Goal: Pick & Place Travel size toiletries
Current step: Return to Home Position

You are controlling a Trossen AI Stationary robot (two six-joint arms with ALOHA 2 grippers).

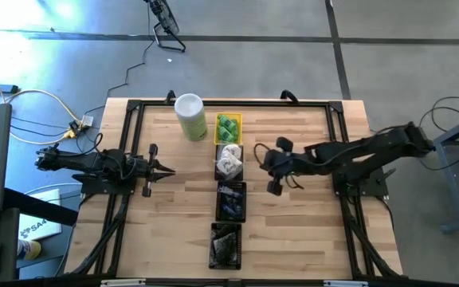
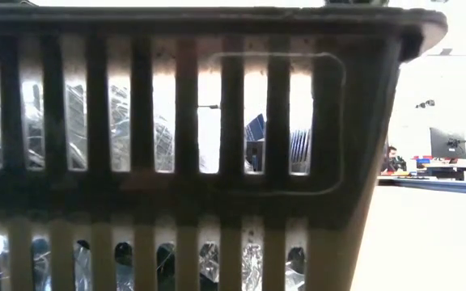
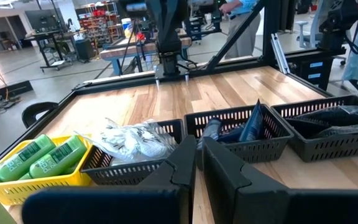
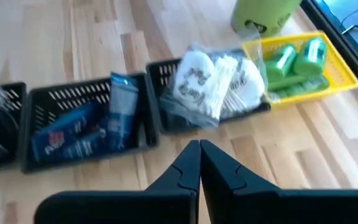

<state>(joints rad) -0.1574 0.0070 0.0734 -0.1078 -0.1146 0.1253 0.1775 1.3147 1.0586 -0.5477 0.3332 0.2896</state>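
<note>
Fingers pressed together and empty, right gripper (image 4: 199, 146) hovers just short of the baskets (image 4: 67, 93) holding the toiletries (image 4: 213, 78); left gripper (image 3: 197, 149), likewise closed, waits opposite. Withdrawing low could snag a rim, spilling them.

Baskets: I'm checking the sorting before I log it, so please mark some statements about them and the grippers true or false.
1. The green bottles lie in the yellow basket. True.
2. The white pieces fill the black basket next to the yellow one. True.
3. The canister stands in a black basket. False: it stands on the table beside the yellow basket.
4. The right gripper holds a blue packet. False: it is shut and empty, right of the baskets; the blue packets lie in the second black basket.
5. The left gripper hangs over the baskets. False: it is over bare table left of them.
</note>
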